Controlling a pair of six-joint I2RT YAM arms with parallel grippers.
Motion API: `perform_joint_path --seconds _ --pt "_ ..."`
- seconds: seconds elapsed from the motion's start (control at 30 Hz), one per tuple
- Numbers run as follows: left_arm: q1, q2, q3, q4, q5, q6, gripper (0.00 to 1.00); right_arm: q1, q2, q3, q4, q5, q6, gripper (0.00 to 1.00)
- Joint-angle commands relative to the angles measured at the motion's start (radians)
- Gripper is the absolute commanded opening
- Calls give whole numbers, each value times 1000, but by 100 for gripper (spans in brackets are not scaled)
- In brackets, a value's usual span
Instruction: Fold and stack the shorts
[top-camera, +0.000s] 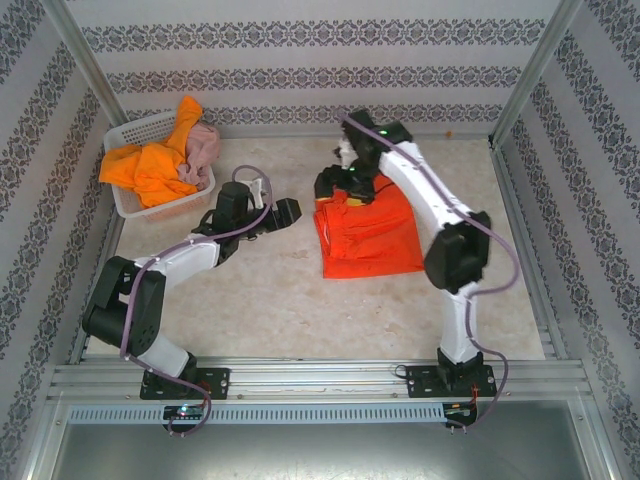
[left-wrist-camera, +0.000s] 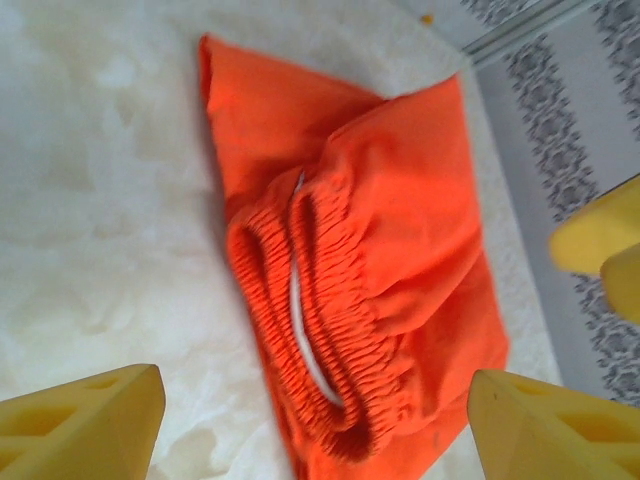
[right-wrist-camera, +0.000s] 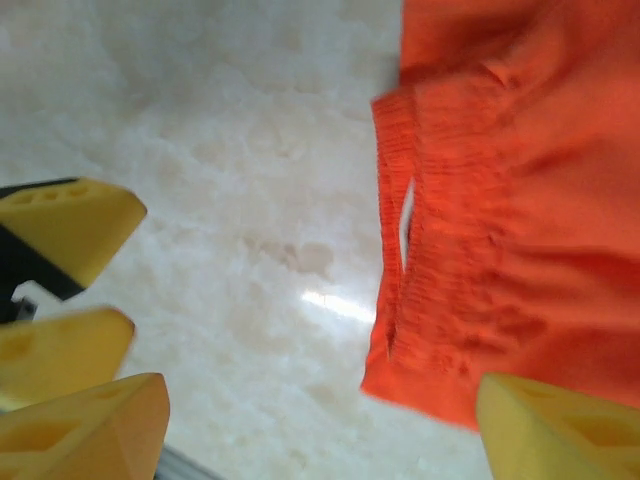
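Red-orange shorts, pale marbled table, patterned walls

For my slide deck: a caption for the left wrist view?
Left gripper, jaws open, facing rumpled red-orange cloth shorts on the pale marbled table.

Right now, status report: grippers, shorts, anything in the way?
Left gripper open, right gripper open, empty. Red-orange shorts on table. Orange shorts, pink shorts in basket. Nothing obstructing.
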Motion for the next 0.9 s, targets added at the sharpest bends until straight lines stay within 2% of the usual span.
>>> perform_joint_path --seconds 0.0,0.1,0.2,0.33,0.73,0.87 --pt "-2 47 92 54 102 -54 80 -91 -236 -309 397 -179 139 89" --pt "-20 128 183 -25 124 -37 78 -141 -324 -532 570 -216 224 90" --pt "-44 223 304 -171 110 0 77 -169 -372 -674 659 -207 248 91" --pt "-67 340 419 -242 93 10 73 -222 -401 -864 857 -260 383 91" --pt "-110 604 704 -434 31 72 62 -237 -314 -975 893 -265 379 91" --pt "-114 652 751 -462 12 68 54 -236 -298 -994 905 -262 378 91"
